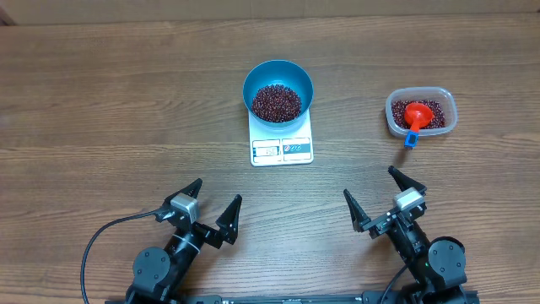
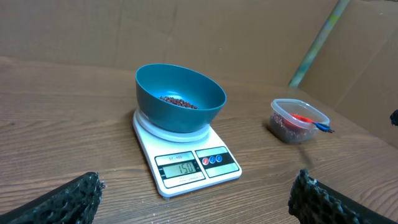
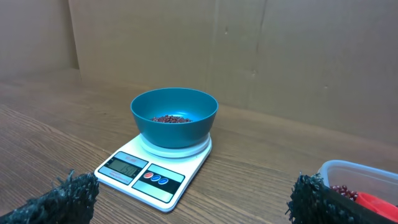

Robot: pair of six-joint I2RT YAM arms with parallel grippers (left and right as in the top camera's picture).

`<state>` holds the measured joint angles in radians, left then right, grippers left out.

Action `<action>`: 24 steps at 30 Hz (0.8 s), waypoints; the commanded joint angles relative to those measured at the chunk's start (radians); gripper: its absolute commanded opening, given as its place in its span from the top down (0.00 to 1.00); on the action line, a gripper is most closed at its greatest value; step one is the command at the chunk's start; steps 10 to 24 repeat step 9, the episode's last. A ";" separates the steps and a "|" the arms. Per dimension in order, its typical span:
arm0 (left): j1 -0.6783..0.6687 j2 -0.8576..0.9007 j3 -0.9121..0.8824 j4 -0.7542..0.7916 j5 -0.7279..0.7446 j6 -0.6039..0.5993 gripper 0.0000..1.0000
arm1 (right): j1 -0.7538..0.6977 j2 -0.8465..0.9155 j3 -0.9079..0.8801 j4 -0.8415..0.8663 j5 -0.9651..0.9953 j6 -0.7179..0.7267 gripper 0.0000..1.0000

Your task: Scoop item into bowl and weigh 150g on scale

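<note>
- Nearest the arms' base, the left gripper (image 1: 219, 191) and right gripper (image 1: 369, 181) hover well above the wooden table (image 1: 101, 101), jaws spread wide and holding nothing.
- Beyond them, at mid-table, the white scale (image 1: 281, 149) sits with its display toward the arms. From the left wrist the window appears to read 150.
- On the scale stands the blue bowl (image 1: 251, 83), with a heap of dark red-brown beans (image 1: 276, 102) covering its bottom.
- To the right, well apart from the scale, a clear tub (image 1: 393, 108) holds more beans and a red scoop (image 1: 417, 112), its blue handle (image 1: 411, 139) jutting over the near rim.
- The beans look light, hard and loose, likely to roll and scatter. They are best moved by scoop, gripped at the handle.
- The bowl looks stiff and smooth-sided, probably slippery. Its rim is the likely hold.
</note>
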<state>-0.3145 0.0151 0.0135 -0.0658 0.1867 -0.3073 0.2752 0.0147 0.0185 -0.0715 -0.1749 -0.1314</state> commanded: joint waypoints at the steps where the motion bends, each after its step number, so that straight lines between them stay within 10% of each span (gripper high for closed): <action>1: -0.006 -0.011 -0.009 0.003 -0.012 0.023 0.01 | 0.000 -0.012 -0.011 0.004 0.010 -0.001 0.00; 24: -0.006 -0.011 -0.009 0.003 -0.012 0.023 0.00 | 0.000 -0.012 -0.011 0.004 0.010 -0.001 0.00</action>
